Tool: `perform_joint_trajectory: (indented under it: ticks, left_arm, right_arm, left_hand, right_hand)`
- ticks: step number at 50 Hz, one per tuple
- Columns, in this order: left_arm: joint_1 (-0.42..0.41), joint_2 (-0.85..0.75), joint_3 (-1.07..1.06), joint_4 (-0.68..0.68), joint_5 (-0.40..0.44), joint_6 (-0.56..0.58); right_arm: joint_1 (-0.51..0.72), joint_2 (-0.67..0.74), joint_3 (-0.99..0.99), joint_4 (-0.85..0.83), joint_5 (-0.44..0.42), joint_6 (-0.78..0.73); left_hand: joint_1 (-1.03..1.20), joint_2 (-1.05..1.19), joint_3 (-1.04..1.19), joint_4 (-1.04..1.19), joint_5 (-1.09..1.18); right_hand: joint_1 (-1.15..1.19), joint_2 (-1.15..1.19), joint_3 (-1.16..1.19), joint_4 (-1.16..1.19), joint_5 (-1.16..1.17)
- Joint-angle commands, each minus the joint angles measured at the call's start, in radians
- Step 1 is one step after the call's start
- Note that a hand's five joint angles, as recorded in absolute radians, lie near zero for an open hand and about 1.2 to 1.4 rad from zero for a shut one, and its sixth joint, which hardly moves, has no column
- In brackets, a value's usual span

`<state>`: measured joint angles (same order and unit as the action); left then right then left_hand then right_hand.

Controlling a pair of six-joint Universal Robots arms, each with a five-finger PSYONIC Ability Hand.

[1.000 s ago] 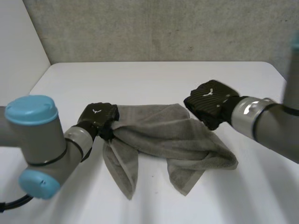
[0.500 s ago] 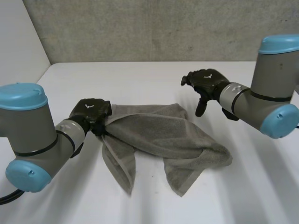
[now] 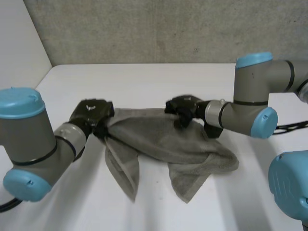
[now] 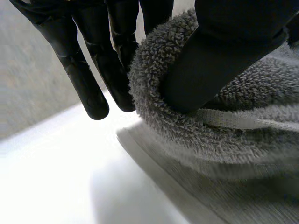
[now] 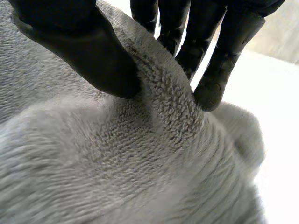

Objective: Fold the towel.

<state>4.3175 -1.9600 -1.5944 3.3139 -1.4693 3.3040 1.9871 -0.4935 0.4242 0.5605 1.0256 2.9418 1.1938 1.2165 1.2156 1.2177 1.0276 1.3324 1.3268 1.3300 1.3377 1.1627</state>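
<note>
Towel (image 3: 163, 139) crumpled on table (image 3: 144, 79); left hand (image 3: 91, 113) pinches its left end, right hand (image 3: 184, 108) pinches its far edge.

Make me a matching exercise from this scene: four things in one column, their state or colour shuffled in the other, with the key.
Column one:
1. left hand
2. right hand
3. towel
4. table

Column two:
A. white
B. pinching a ridge at the towel's far edge
C. grey, crumpled
D. pinching the towel's bunched left end

Pairs: 1-D, 2-B, 3-C, 4-A
</note>
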Motion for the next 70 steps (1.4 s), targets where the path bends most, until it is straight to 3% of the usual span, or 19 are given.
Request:
perform_joint_trajectory:
  ticks: [1,2,4,6,9,14,18,19,21,24,26,33,42,43,44,46,49,61,70]
  left_arm:
    - [0.002,-0.075,0.319,0.101,0.000,0.089]
    - [0.002,-0.085,0.424,0.113,0.000,0.116]
    - [0.002,-0.085,0.425,0.113,0.000,0.117]
    - [0.002,-0.100,0.682,0.182,0.000,0.137]
    - [0.004,-0.100,0.749,0.239,-0.002,0.135]
    - [0.004,-0.100,0.760,0.326,-0.005,0.137]
    - [0.013,-0.097,0.598,0.259,0.001,0.146]
    - [0.022,-0.094,0.521,0.228,0.004,0.149]
    - [0.027,-0.089,0.437,0.199,0.010,0.149]
    - [0.027,-0.079,0.253,0.155,0.033,0.150]
    - [0.027,-0.071,0.166,0.139,0.049,0.150]
    - [0.027,-0.069,-0.095,0.125,0.096,0.161]
    - [0.051,-0.048,-0.171,0.118,0.090,0.364]
    - [0.063,-0.030,-0.174,0.119,0.090,0.382]
    - [0.064,-0.030,-0.174,0.119,0.090,0.382]
    - [0.073,0.009,-0.180,0.121,0.092,0.384]
    - [0.076,0.032,-0.190,0.127,0.090,0.384]
    - [0.097,0.041,-0.269,0.208,0.092,0.325]
    - [0.119,0.026,-0.285,0.216,0.084,0.321]
  right_arm:
    - [0.004,-0.054,-0.386,-0.121,0.082,0.005]
    - [0.009,-0.084,-0.462,-0.184,0.099,0.011]
    - [0.012,-0.111,-0.509,-0.245,0.111,0.019]
    - [0.015,-0.145,-0.524,-0.309,0.122,0.023]
    - [0.022,-0.207,-0.486,-0.398,0.155,0.002]
    - [0.022,-0.246,-0.334,-0.330,0.180,-0.150]
    - [0.024,-0.289,-0.092,-0.168,0.188,-0.402]
    - [0.024,-0.289,-0.091,-0.168,0.188,-0.403]
    - [0.024,-0.307,0.112,-0.065,0.183,-0.522]
    - [0.024,-0.323,0.222,-0.036,0.175,-0.556]
    - [0.024,-0.364,0.432,-0.034,0.179,-0.578]
    - [0.026,-0.450,0.744,-0.126,0.180,-0.584]
    - [0.016,-0.615,0.979,-0.244,0.182,-0.561]
    - [0.016,-0.616,0.979,-0.245,0.182,-0.561]
    - [0.015,-0.646,1.013,-0.260,0.183,-0.553]
    - [0.013,-0.675,1.047,-0.278,0.183,-0.541]
    - [0.012,-0.728,1.111,-0.317,0.183,-0.504]
    - [-0.037,-0.884,1.305,-0.432,0.172,-0.401]
    - [-0.071,-0.890,1.321,-0.501,0.175,-0.365]
  left_hand:
    - [0.202,0.180,0.181,0.179,0.194]
    - [0.202,0.180,0.181,0.179,0.194]
    - [0.202,0.180,0.181,0.179,0.194]
    - [0.202,0.180,0.181,0.179,0.194]
    - [0.202,0.180,0.181,0.179,0.194]
    - [0.202,0.180,0.181,0.179,0.194]
    - [0.202,0.180,0.181,0.179,0.194]
    - [0.202,0.180,0.181,0.179,0.194]
    - [0.202,0.180,0.181,0.179,0.194]
    - [0.202,0.180,0.181,0.179,0.194]
    - [0.202,0.180,0.181,0.179,0.194]
    - [0.202,0.180,0.181,0.179,0.194]
    - [0.168,0.145,0.146,0.144,0.159]
    - [-0.027,-0.050,-0.049,-0.051,-0.035]
    - [-0.029,-0.052,-0.051,-0.053,-0.037]
    - [-0.321,-0.344,-0.343,-0.345,-0.330]
    - [-0.527,-0.550,-0.549,-0.551,-0.536]
    - [-0.657,-0.680,-0.679,-0.681,-0.665]
    - [-0.795,-0.818,-0.817,-0.819,-0.804]
  right_hand:
    - [0.064,0.069,0.066,0.059,0.059]
    - [0.064,0.069,0.066,0.059,0.059]
    - [0.064,0.069,0.066,0.059,0.059]
    - [0.064,0.069,0.066,0.059,0.059]
    - [0.064,0.069,0.066,0.059,0.059]
    - [0.064,0.069,0.066,0.059,0.059]
    - [0.064,0.069,0.066,0.059,0.059]
    - [0.064,0.069,0.066,0.059,0.059]
    - [0.064,0.069,0.066,0.059,0.059]
    - [0.064,0.069,0.066,0.059,0.059]
    - [0.064,0.069,0.066,0.059,0.059]
    - [0.064,0.069,0.066,0.059,0.059]
    - [0.064,0.069,0.066,0.059,0.059]
    - [0.064,0.069,0.066,0.059,0.059]
    - [0.064,0.069,0.066,0.059,0.059]
    - [0.064,0.069,0.066,0.059,0.059]
    - [0.064,0.069,0.066,0.059,0.059]
    - [0.064,0.069,0.066,0.059,0.059]
    - [0.064,0.069,0.066,0.059,0.059]
